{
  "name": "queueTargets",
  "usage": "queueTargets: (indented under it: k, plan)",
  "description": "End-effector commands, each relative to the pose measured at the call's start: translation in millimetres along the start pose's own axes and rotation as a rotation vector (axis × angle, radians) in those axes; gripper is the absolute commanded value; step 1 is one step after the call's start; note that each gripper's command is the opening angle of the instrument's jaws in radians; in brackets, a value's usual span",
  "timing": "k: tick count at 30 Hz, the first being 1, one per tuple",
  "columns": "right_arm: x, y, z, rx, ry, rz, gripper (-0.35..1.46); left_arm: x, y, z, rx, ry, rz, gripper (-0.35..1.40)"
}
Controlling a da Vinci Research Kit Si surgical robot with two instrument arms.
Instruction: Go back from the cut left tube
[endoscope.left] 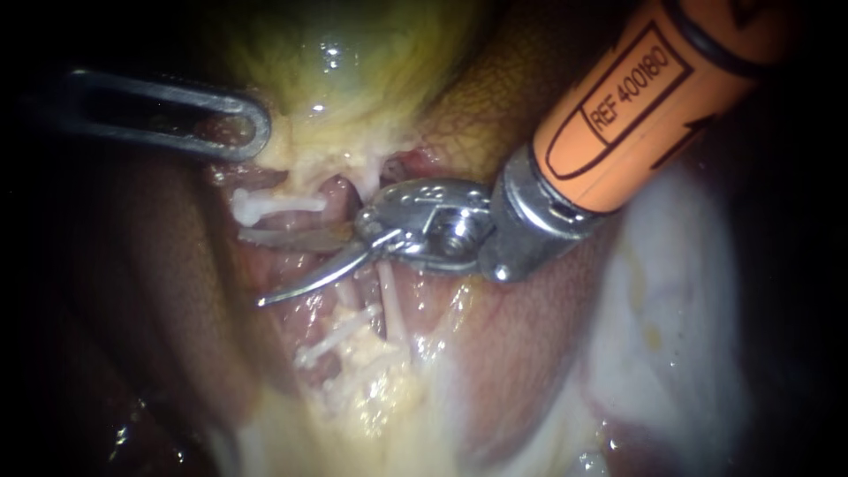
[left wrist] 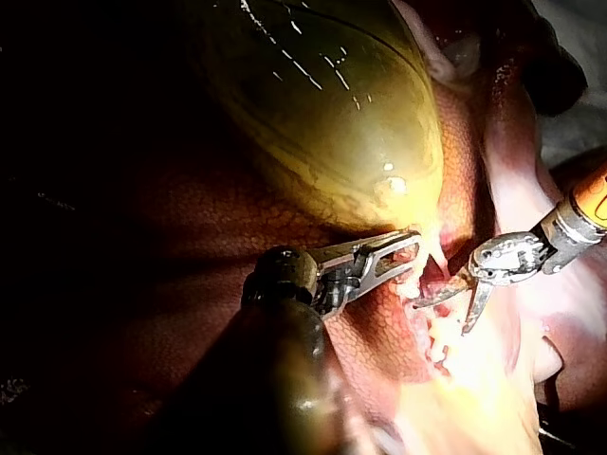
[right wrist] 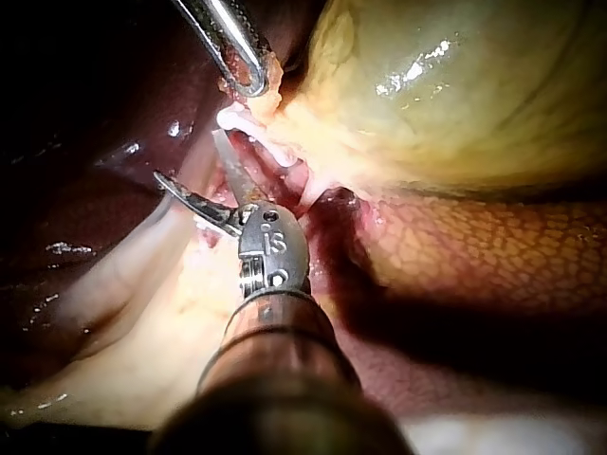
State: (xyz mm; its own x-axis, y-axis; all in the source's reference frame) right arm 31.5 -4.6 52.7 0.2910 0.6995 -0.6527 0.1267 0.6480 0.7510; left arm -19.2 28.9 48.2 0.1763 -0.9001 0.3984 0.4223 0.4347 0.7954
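Pinching the gallbladder [left wrist: 322, 104], my left instrument [left wrist: 410, 254] shows both jaws only wrist-side; right instrument [endoscope.left: 253, 268] gapes.

Surroundings lie in darkness; illumination is concentrated centrally and fades outward. A pale grey surface [left wrist: 579, 123] borders the field.

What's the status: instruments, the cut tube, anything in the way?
Left instrument jaws shut on the gallbladder. Right instrument blades open, next to the clip on the left tube. Way back looks clear; thin second tube under its wrist.
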Motion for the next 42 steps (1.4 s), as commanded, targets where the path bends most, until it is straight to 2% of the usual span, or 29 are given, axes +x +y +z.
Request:
queueTargets:
  k: [1, 5, 8, 12, 14, 16, 19, 21, 27, 31, 38, 42]
  plan:
    - [-0.1, -0.3, -0.3, -0.025, 0.006, -0.009, 1.35, 0.0, 0.0, 0.0, 0.001, 0.000, 0.000, -0.35]
    - [-0.8, -2.2, -2.4, -0.128, 0.016, -0.082, 1.35, 0.1, 0.1, 0.0, 0.001, 0.000, 0.000, -0.35]
    - [-1.4, -3.3, -4.5, -0.201, -0.010, -0.166, 1.35, 0.1, 0.2, 0.1, 0.001, 0.000, 0.001, -0.35]
    - [-2.1, -4.4, -7.7, -0.277, -0.135, -0.251, 1.36, 0.2, 0.4, 0.1, 0.001, 0.000, 0.002, -0.35]
    - [-2.6, -5.0, -9.6, -0.337, -0.217, -0.299, 1.36, 0.2, 0.5, 0.2, 0.001, 0.000, 0.002, -0.35]
    - [-2.7, -5.3, -11.0, -0.372, -0.267, -0.333, 1.40, 0.2, 0.5, 0.2, 0.001, 0.000, 0.002, -0.35]
    - [-2.3, -5.7, -12.7, -0.418, -0.320, -0.370, 1.43, 0.3, 0.6, 0.3, 0.001, 0.000, 0.003, -0.35]
    - [-2.0, -5.9, -13.6, -0.441, -0.338, -0.378, 1.43, 0.3, 0.6, 0.3, 0.001, 0.000, 0.003, -0.35]
    - [-1.3, -6.1, -16.0, -0.471, -0.426, -0.384, 1.43, 0.3, 0.7, 0.3, 0.001, 0.000, 0.003, -0.35]
    - [-1.1, -6.1, -16.4, -0.497, -0.458, -0.376, 1.43, 0.3, 0.7, 0.4, 0.000, 0.000, 0.003, -0.35]
    - [-1.2, -6.1, -16.5, -0.504, -0.470, -0.373, 1.43, 0.7, 1.0, 0.9, -0.002, -0.002, 0.006, -0.35]
    - [-1.3, -6.2, -16.6, -0.503, -0.473, -0.373, 1.43, 1.2, 1.6, 2.1, -0.006, -0.006, 0.010, -0.35]
